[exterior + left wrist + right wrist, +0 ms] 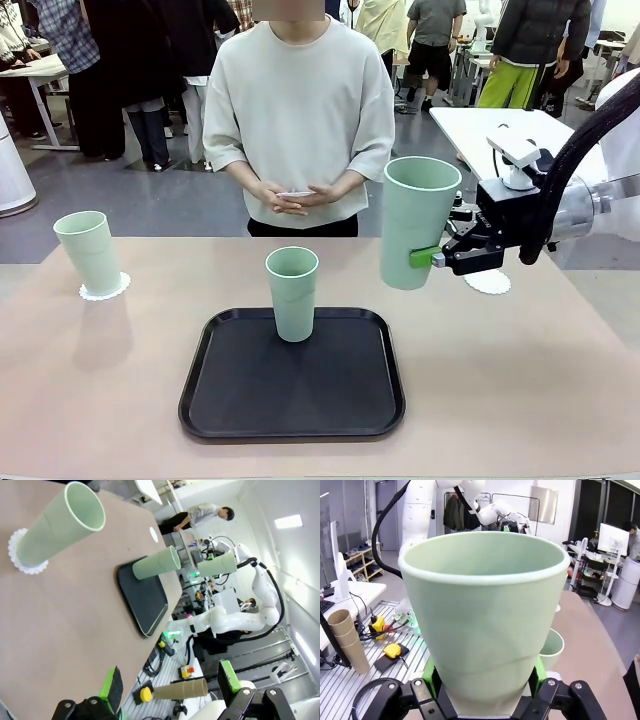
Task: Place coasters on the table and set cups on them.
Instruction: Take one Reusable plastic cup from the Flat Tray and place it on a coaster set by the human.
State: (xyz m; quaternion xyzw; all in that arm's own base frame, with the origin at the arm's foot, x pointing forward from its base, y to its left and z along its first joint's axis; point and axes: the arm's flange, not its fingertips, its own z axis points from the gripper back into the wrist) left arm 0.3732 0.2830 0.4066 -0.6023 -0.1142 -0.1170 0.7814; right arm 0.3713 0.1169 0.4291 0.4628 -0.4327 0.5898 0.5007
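- Mint-green cup [420, 225] hung above the table [560, 400], pinched low on its wall by the right gripper [430, 258].
- The step called for lowering it upright, centred on the white coaster [490, 284] nearby, before release.
- Left gripper [170, 680] stood spread, empty.
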